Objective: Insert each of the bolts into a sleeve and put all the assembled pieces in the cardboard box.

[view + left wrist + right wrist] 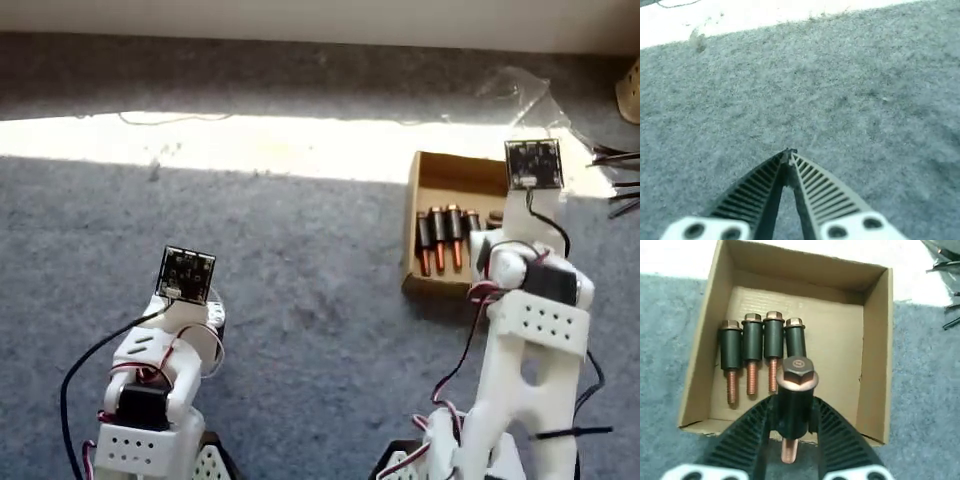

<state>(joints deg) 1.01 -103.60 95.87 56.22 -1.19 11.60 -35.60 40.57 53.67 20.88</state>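
Observation:
An open cardboard box (875,355) (425,170) holds several assembled pieces (762,347) (440,235), copper bolts in black sleeves, lying side by side along one wall. My right gripper (790,427) is shut on another assembled piece (794,400), a copper bolt through a black sleeve, held upright at the box's near edge. In the high view the right arm (530,300) leans over the box. My left gripper (789,157) is shut with nothing in it, low over grey carpet, and its arm (165,350) sits at the lower left.
Grey carpet (300,290) covers the floor, with a bright sunlit strip (250,145) across the back. Clear plastic wrap (520,95) and dark thin tools (620,190) lie behind and to the right of the box.

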